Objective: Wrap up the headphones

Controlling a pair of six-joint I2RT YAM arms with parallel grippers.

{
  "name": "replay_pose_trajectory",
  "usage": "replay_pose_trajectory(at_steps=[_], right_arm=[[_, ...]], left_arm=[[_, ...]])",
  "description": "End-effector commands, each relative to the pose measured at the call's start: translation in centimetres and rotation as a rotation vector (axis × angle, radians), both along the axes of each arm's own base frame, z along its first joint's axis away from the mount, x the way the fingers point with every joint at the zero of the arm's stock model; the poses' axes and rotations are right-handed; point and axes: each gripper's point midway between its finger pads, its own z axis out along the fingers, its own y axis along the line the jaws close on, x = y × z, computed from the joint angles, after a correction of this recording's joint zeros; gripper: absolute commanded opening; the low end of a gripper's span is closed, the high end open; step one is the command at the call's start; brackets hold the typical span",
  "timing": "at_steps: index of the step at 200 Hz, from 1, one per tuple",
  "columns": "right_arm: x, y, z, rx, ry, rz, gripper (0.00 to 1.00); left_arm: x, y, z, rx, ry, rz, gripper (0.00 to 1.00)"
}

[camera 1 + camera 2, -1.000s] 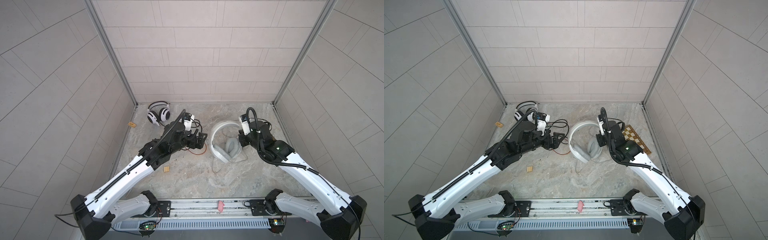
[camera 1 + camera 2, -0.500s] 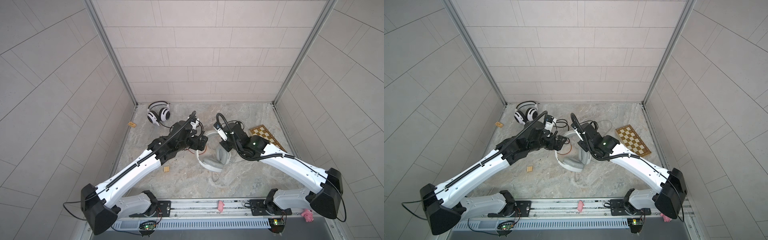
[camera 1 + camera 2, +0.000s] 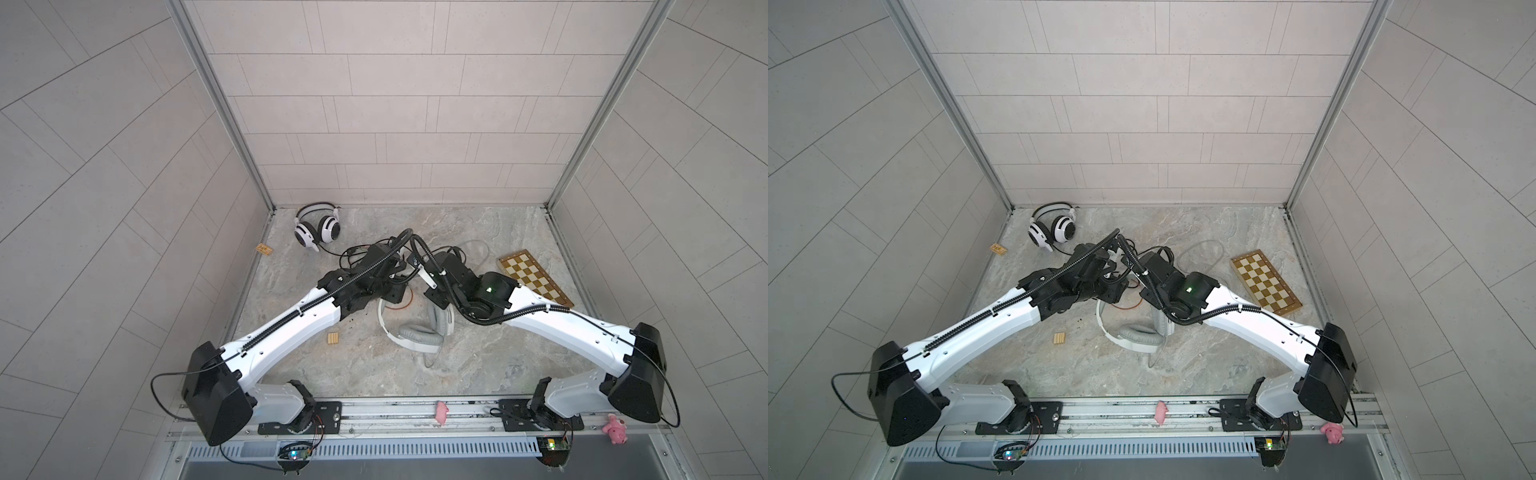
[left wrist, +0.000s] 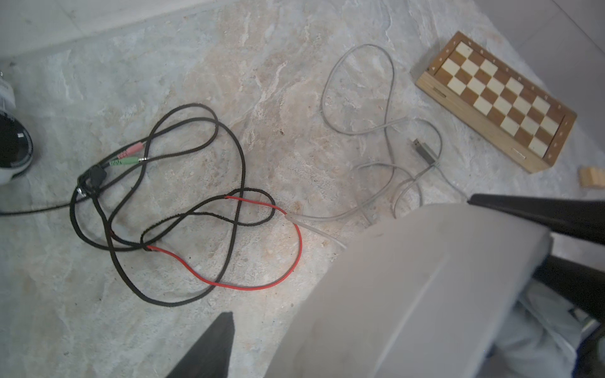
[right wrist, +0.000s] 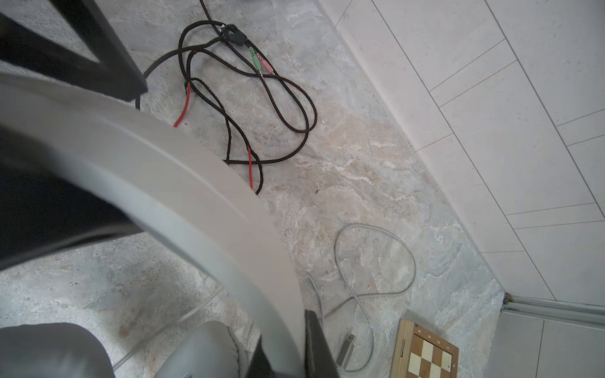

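Observation:
The pale-grey headphones (image 3: 415,334) lie mid-floor, and their headband (image 5: 196,183) fills both wrist views. My right gripper (image 5: 284,343) is shut on that headband beside an ear cushion (image 5: 203,350). My left gripper (image 3: 397,291) straddles the same band; one finger (image 4: 212,343) stands apart from it with floor showing between, and the other is hidden behind the band. The whitish cable (image 4: 386,131) loops loose, ending in a USB plug (image 4: 425,150). The white, black-striped headphones (image 3: 318,228) sit at the back left, with their black-red cable (image 4: 229,209) tangled on the floor.
A wooden chessboard (image 3: 534,278) lies at the right, near the wall. Small wooden blocks rest at the left (image 3: 333,338) and by the left wall (image 3: 264,249). Two pink toys (image 3: 441,411) sit on the front rail. Walls close in three sides.
My right gripper has carried the grey headphones left and forward to the middle. My left gripper has come up to the headband and its jaws have narrowed round it.

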Motion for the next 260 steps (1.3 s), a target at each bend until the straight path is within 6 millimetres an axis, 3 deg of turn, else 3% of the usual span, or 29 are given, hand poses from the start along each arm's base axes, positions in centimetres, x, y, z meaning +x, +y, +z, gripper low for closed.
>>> replay_pose_trajectory(at_steps=[1, 28, 47, 59, 77, 103, 124, 157, 169, 195, 235, 242, 252, 260], right_arm=[[-0.1, 2.0, 2.7, 0.112, -0.029, 0.037, 0.00], [0.0, 2.1, 3.0, 0.142, -0.032, 0.026, 0.02], [0.2, 1.6, 3.4, 0.151, -0.054, -0.005, 0.05], [0.4, 1.4, 3.6, 0.168, -0.058, -0.021, 0.14], [0.4, 1.1, 4.0, 0.195, -0.062, -0.042, 0.40], [0.5, 0.2, 5.4, 0.287, -0.080, -0.074, 0.57], [0.7, -1.4, 6.8, 0.443, -0.076, -0.112, 0.63], [2.2, -5.4, 6.6, 0.579, -0.054, -0.212, 0.64], [2.9, -7.1, 6.1, 0.613, -0.059, -0.257, 0.66], [4.0, -9.2, 4.5, 0.703, -0.034, -0.309, 0.67], [5.0, -8.6, 0.0, 0.686, 0.030, -0.271, 0.72], [5.1, -8.4, -0.9, 0.685, 0.037, -0.265, 0.77], [5.5, -8.7, -2.1, 0.685, 0.018, -0.279, 0.98], [5.7, -8.7, -2.8, 0.691, 0.001, -0.280, 0.99]], left_arm=[[0.9, 0.5, 0.5, 0.030, -0.027, 0.027, 0.41], [1.4, 1.1, 0.1, 0.043, -0.051, 0.065, 0.14], [1.8, 2.0, 0.2, 0.066, -0.072, 0.113, 0.06], [2.0, 3.0, 0.5, 0.074, -0.091, 0.167, 0.00], [2.2, 4.2, 0.8, 0.075, -0.130, 0.228, 0.00], [2.5, 6.5, 1.0, 0.043, -0.138, 0.327, 0.00], [2.4, 8.3, 1.2, -0.015, -0.129, 0.393, 0.00], [2.4, 11.2, 2.5, -0.215, -0.092, 0.493, 0.00], [2.6, 11.8, 4.3, -0.319, -0.088, 0.514, 0.00], [3.4, 13.4, 11.0, -0.474, -0.167, 0.549, 0.00], [4.4, 14.3, 20.8, -0.484, -0.251, 0.531, 0.00], [4.7, 14.3, 21.9, -0.479, -0.259, 0.533, 0.00], [4.9, 14.4, 23.1, -0.478, -0.271, 0.536, 0.00], [5.2, 14.5, 23.8, -0.477, -0.275, 0.540, 0.00]])
